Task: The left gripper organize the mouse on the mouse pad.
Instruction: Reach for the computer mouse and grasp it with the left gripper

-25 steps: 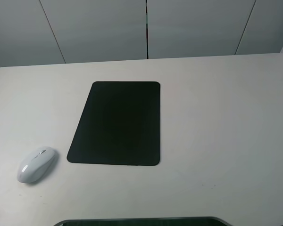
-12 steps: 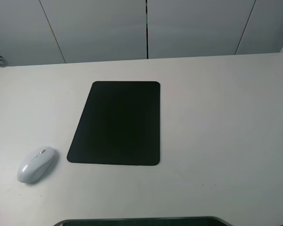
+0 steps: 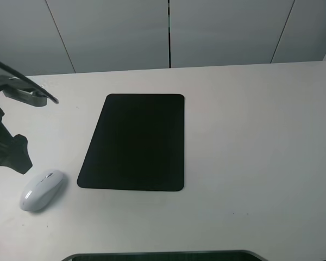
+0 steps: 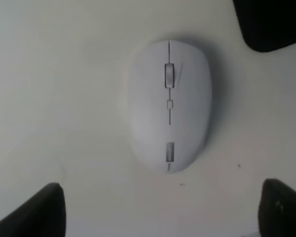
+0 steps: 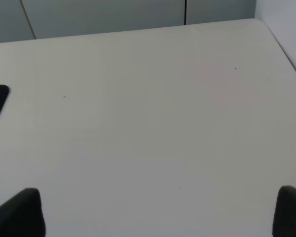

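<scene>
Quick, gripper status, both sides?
Left gripper: open, empty, facing the mouse.
Right gripper: open, holding nothing.

Looks like an office or lab workstation: a plain white tabletop (image 3: 250, 163), a mouse (image 3: 42, 189) at lower left beside a black pad (image 3: 135, 142), and grey wall panels (image 3: 114, 32) across the top.

Matte white tabletop (image 3: 255, 163) w/ rounded corner, grey panelled wall (image 3: 114, 32) behind, dark vert. seams (image 3: 169, 32)
</scene>
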`<state>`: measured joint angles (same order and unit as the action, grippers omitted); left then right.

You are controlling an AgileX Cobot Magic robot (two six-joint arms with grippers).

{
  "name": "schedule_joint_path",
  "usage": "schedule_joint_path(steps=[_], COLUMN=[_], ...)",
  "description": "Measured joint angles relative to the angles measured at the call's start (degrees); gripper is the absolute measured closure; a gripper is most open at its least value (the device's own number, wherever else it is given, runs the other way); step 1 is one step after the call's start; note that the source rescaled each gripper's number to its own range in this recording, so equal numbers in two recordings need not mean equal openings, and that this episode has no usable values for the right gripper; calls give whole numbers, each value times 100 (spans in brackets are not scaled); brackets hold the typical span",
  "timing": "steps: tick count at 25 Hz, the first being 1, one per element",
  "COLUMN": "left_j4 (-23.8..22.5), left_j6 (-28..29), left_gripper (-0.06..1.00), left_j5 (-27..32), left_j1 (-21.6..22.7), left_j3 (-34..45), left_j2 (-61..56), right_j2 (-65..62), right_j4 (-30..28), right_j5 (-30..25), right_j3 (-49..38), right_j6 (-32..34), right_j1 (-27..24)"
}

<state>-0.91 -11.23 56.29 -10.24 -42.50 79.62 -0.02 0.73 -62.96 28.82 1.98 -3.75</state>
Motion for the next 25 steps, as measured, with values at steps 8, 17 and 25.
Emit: schedule_joint_path(steps=[8, 17, 25], left_j4=[-385, -461, -584], left_j6=[330, 550, 649], left_gripper=[-6, -6, -6], left_j5=[-649, -1081, -1265], left_j1=[-179, -346, -419], left_j3=[497, 520, 520], left_j2=[176, 725, 1171], right_j2=[0, 0, 0], right_j4=[0, 0, 0], right_j5=[0, 0, 0], right_j3=[0, 0, 0], right_j6=[0, 12, 12], right_j1=[0, 0, 0])
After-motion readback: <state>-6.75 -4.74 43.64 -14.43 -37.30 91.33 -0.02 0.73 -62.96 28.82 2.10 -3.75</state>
